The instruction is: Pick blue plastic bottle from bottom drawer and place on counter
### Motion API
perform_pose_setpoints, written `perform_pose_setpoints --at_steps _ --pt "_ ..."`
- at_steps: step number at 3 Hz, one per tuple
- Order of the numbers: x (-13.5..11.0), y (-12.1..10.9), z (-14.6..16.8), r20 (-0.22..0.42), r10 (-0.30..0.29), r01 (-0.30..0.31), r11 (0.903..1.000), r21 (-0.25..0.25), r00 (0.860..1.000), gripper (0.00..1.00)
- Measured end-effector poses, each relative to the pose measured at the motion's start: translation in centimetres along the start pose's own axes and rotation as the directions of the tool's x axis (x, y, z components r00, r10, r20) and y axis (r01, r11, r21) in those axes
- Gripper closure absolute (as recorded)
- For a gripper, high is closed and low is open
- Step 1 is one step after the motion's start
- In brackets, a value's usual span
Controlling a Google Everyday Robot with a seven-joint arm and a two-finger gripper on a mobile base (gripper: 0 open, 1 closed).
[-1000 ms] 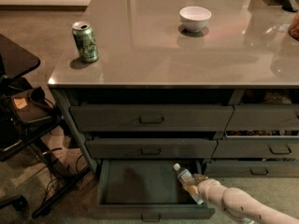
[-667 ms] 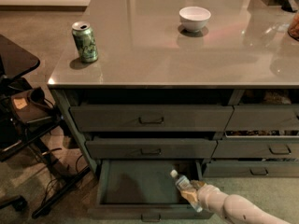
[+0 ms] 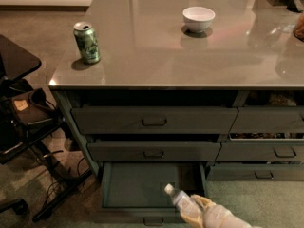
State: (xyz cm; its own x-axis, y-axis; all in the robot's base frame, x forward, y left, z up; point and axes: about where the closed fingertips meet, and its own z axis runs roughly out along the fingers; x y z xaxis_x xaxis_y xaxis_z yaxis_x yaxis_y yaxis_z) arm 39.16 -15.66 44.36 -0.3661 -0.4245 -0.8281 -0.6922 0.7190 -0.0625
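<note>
Compared with the earlier frames, gripper (image 3: 194, 212) and blue plastic bottle (image 3: 179, 201) have shifted together toward 7 o'clock, reaching the front right corner of the open bottom drawer (image 3: 137, 186). Its fingers are clamped on the bottle's lower body, and the white cap juts out at 10 o'clock from the claw. Above, the counter (image 3: 190, 61) bears a green can (image 3: 87, 42) and a white bowl (image 3: 198, 19).
</note>
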Motion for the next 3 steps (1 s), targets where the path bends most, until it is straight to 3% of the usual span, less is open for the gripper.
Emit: perform_pose_setpoints --at_steps 1,2,3 --pt "-7.0 2.5 -5.0 0.040 -0.053 0.052 0.9980 0.035 0.998 1.00" --pt "-11.1 1.7 -6.9 0.051 -0.131 0.126 0.9881 0.088 0.990 1.00" --pt "-11.1 1.7 -6.9 0.051 -0.131 0.126 0.9881 0.087 0.990 1.00"
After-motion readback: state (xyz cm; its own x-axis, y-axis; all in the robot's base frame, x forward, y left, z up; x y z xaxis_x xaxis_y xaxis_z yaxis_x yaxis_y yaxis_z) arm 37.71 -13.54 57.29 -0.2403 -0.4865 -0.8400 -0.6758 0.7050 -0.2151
